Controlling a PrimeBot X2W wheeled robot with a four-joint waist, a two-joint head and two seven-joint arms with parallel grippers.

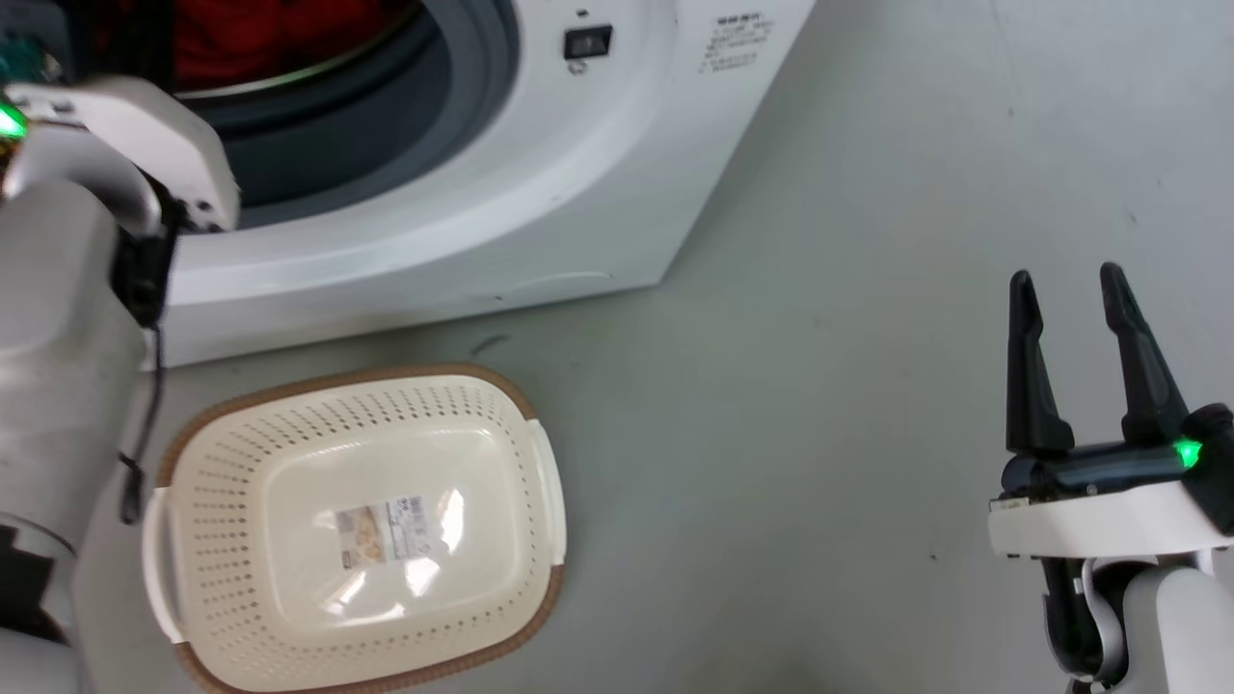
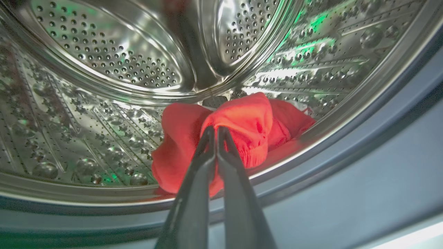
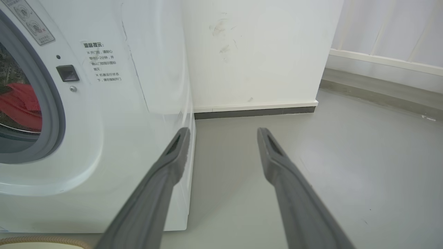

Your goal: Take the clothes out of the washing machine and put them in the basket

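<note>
**Left arm pinches the red laundry inside the washing machine**

The left gripper (image 2: 215, 130) reaches through the porthole of the washing machine (image 1: 540, 193). Its two fingers are pressed together, with a fold of the clothes (image 2: 249, 121) bunched up at their tips. The red bundle lies low in the steel drum (image 2: 104, 69), close to the front lip.

The basket (image 1: 231, 453) sits on the floor just in front of the washing machine, below the porthole, with nothing in it. The right gripper (image 1: 1065, 280) hangs well off to the machine's side, its fingers apart and holding nothing.

The step in hand looks like the pickup, with none of the load moved across yet. The next move probably calls for drawing the pinched fabric back over the drum lip and the grey seal without snagging. The arm would then lower it over the basket before the fingers part.
</note>
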